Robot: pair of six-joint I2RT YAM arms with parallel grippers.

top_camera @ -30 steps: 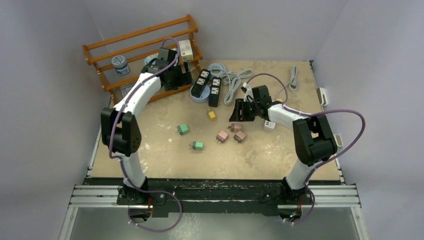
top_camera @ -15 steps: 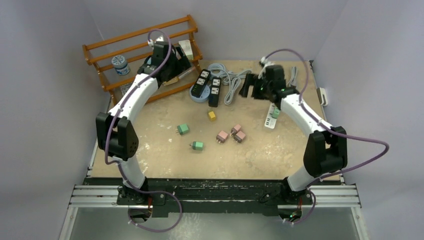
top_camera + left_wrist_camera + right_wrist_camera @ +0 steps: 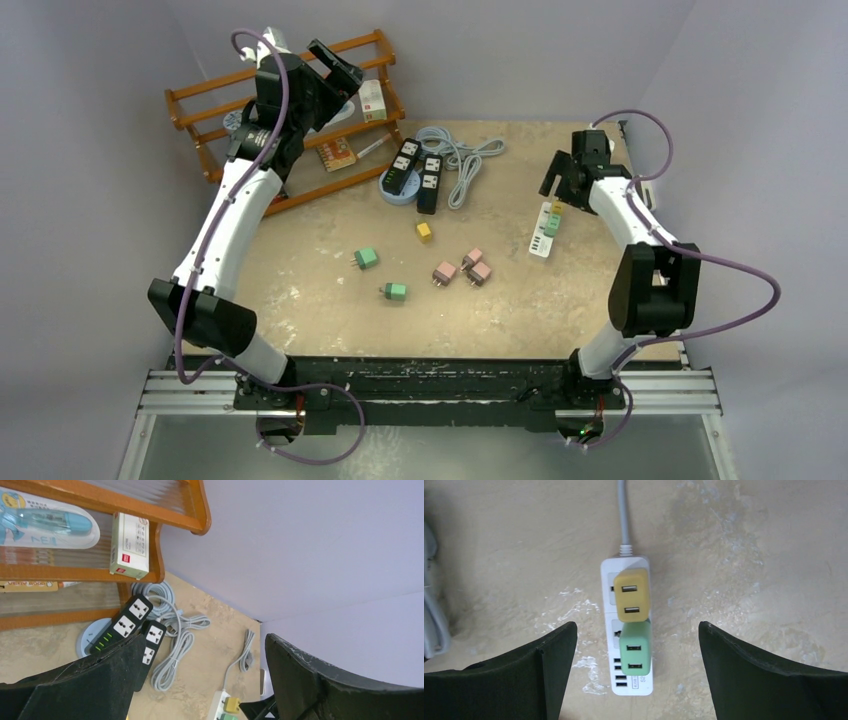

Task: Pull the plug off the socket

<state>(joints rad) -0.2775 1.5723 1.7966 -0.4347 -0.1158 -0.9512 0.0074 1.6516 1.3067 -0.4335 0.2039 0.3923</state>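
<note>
White socket strip (image 3: 633, 684) is lying flat on the worktop (image 3: 749, 555), toward its right side, with a grey cable (image 3: 623, 510) leaving one end. A yellow plug (image 3: 630, 594) is sitting plugged in nearest the cable. A green plug (image 3: 635, 652) is sitting plugged in directly next to it, the two touching.

wooden rack (image 3: 205, 85) over in the far left corner, little white box (image 3: 130, 545) and a toothbrush pack (image 3: 45, 522) on it, two black power strips (image 3: 430, 182), one on a blue disc (image 3: 395, 192), by the far edge, coil of grey cable (image 3: 462, 158) right beside them

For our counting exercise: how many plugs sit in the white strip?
2: a yellow plug nearest the cord, and a green plug right beside it. None appear hidden.
</note>
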